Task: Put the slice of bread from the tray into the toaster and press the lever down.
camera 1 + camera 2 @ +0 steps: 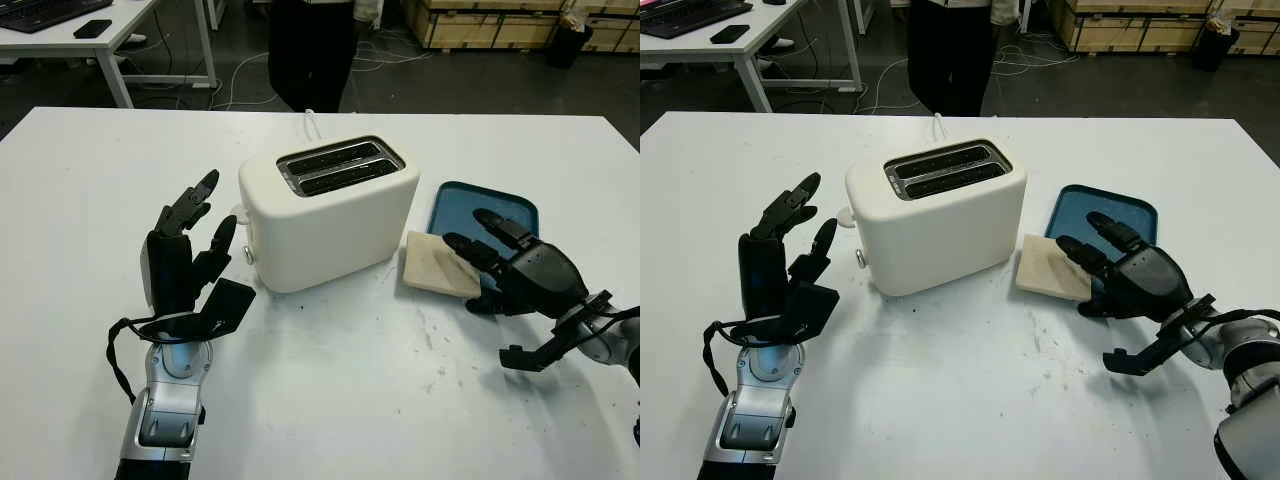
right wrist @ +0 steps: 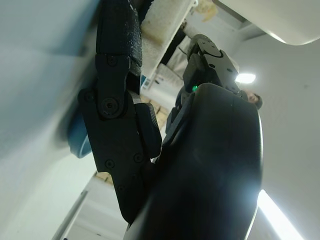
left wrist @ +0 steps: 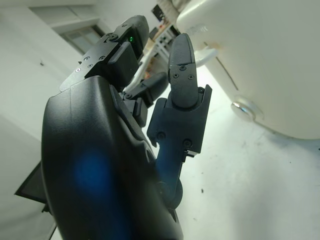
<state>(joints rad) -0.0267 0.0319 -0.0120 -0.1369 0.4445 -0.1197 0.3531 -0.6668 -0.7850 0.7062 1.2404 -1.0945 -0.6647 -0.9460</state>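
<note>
The bread [image 1: 440, 265] is lying half off the blue tray [image 1: 505, 205], its near part on the white table [image 1: 330, 400], just beside the toaster [image 1: 328, 215]. The right hand [image 1: 500, 262] is reaching over the tray's near edge with its fingers [image 1: 462, 250] touching or nearly touching the bread's right edge; it is open and gripping nothing yet. The left hand [image 1: 190, 250] is hovering upright beside the toaster's left end, open and holding nothing, near the lever [image 1: 247, 254], which is sitting high on that end.

The risk here, as I judge it, is in the pick-up. The slice is lying flat, so fingers coming in from the side may simply be pushing it toward the toaster instead of getting under it. A pinch that is too hard may be crushing or tearing the soft crumb. The slots [image 1: 338, 165] are narrow, so a tilted slice could be catching on the rim.
</note>
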